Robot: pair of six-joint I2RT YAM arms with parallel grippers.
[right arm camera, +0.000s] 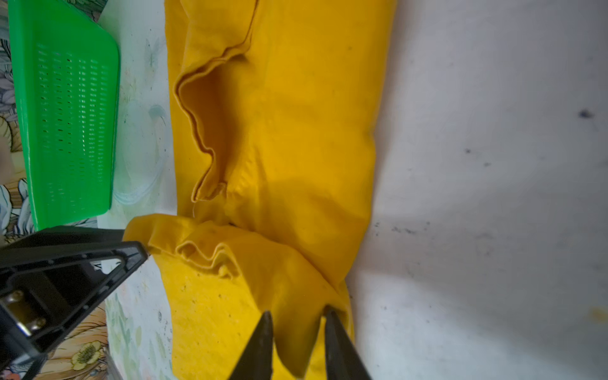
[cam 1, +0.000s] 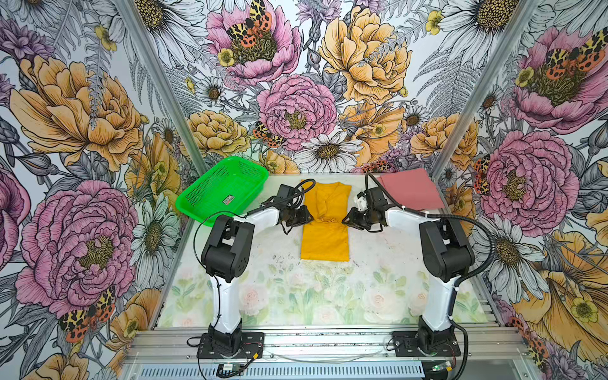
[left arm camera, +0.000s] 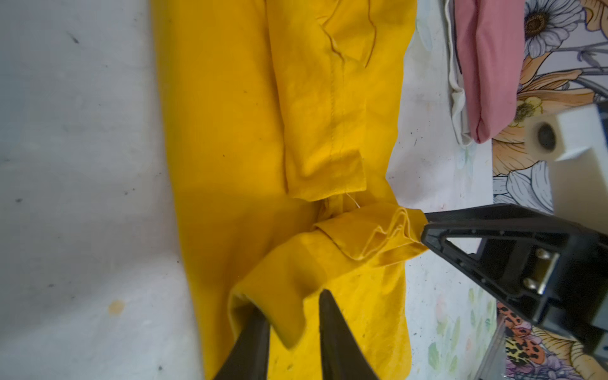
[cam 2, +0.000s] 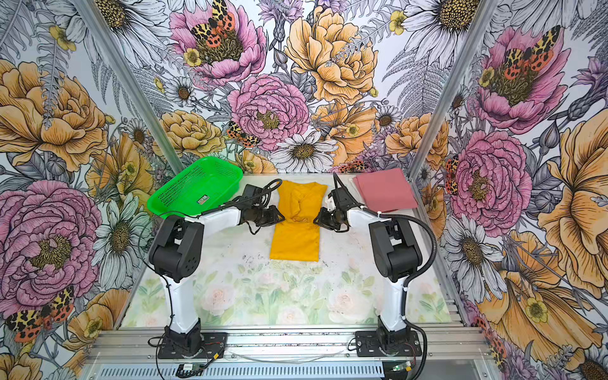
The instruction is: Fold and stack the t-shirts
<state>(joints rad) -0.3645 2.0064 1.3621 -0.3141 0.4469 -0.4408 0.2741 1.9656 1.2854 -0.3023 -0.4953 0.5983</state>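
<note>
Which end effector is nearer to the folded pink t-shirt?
Right. The right end effector is at the right edge of the yellow t-shirt, just in front of the pink t-shirt. The left end effector is at the yellow t-shirt's left edge, farther away.

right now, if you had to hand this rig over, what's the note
Grippers: left gripper open at the left edge of the yellow t-shirt, a cloth fold between its fingers; right gripper open, likewise at the right edge.
Done: pink t-shirt folded, far right corner; yellow t-shirt in the middle, sides folded in.
Left: probably fold yellow crosswise, stack it on pink.
</note>
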